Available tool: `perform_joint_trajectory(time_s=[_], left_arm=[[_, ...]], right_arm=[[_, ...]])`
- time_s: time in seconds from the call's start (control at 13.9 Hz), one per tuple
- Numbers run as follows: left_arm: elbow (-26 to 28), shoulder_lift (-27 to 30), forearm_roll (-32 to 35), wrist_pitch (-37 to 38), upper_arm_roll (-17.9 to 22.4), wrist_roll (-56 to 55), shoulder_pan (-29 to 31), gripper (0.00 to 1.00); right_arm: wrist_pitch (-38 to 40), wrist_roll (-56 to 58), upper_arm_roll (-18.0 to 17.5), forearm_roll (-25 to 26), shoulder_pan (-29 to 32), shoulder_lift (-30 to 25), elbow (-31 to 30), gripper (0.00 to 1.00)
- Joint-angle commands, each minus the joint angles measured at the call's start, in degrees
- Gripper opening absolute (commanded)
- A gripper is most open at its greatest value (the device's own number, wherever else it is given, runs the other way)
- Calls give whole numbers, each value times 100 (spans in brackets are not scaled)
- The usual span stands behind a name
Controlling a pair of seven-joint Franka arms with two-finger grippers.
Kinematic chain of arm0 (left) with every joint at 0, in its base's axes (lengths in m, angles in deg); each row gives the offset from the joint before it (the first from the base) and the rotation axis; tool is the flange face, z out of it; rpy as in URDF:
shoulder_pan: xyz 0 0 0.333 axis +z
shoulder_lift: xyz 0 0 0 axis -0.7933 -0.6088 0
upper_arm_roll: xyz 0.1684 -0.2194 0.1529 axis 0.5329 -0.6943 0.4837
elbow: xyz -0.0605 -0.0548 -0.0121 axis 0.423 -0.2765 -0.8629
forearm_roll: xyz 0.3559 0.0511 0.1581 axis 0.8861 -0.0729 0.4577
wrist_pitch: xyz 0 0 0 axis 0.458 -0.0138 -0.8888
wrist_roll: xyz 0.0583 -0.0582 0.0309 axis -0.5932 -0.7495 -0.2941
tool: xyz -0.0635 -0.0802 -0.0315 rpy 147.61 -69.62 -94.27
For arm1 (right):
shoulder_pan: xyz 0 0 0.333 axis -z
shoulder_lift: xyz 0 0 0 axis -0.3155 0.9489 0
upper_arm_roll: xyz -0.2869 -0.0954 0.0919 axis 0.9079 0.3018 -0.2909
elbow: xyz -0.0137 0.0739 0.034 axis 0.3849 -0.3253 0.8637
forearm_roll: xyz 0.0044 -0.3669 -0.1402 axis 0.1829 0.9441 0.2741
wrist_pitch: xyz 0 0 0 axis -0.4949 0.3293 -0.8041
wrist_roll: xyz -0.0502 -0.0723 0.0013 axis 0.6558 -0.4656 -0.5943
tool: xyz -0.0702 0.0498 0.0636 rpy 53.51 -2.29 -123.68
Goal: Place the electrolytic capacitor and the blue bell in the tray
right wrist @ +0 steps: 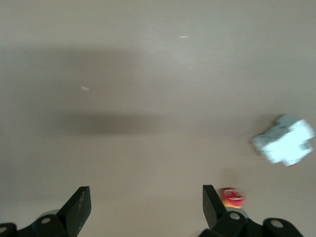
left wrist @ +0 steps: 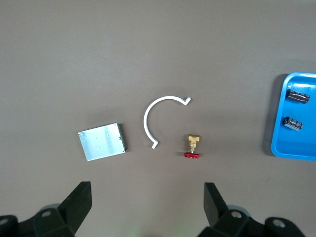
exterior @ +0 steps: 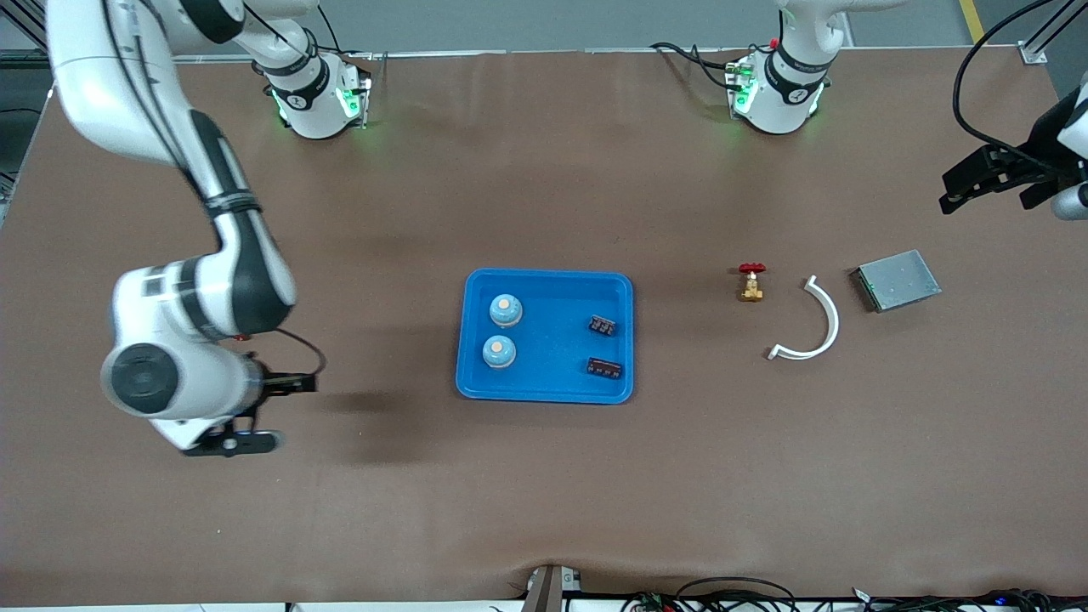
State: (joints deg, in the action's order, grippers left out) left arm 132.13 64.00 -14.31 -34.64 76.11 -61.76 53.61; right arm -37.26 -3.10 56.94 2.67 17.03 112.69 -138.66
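Note:
The bright-blue tray (exterior: 552,340) lies mid-table. In it stand two blue bells (exterior: 506,311) (exterior: 499,352), on the side toward the right arm's end. Two dark capacitors (exterior: 603,325) (exterior: 604,367) lie on its side toward the left arm's end. The left wrist view catches the tray's edge (left wrist: 296,143) and both capacitors (left wrist: 298,96) (left wrist: 293,123). My left gripper (exterior: 986,197) (left wrist: 147,197) hangs open and empty above the table's left-arm end. My right gripper (exterior: 293,412) (right wrist: 146,202) is open and empty over bare table toward the right arm's end.
A brass valve with a red handle (exterior: 750,282) (left wrist: 192,147), a white curved strip (exterior: 814,323) (left wrist: 153,111) and a grey metal box (exterior: 896,280) (left wrist: 102,141) lie between the tray and the left arm's end. A blurred white object (right wrist: 285,143) and a small red thing (right wrist: 232,196) show below the right gripper.

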Motion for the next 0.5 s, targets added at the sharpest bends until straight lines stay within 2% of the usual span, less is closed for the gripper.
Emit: perform_joint_trajectory(time_s=[0.0,0.22,0.36,0.43], left_arm=[[92,59,-73,-79,-118,133,21,100],[363,155,-73,-254,-163,133,64,100],[697,366,-73,-570,-171,133,56,100],[690,366,-73,-571,-171,133,56,100]], right_arm=[[339,753,-129,-80,451,-329,-109,100],[804,966,-156,-115,733,-637,-109,100],[1103,957,-77,-517,707,-1040,-126,100],[1305,957,19,-632,690,-1199,-126,100]])
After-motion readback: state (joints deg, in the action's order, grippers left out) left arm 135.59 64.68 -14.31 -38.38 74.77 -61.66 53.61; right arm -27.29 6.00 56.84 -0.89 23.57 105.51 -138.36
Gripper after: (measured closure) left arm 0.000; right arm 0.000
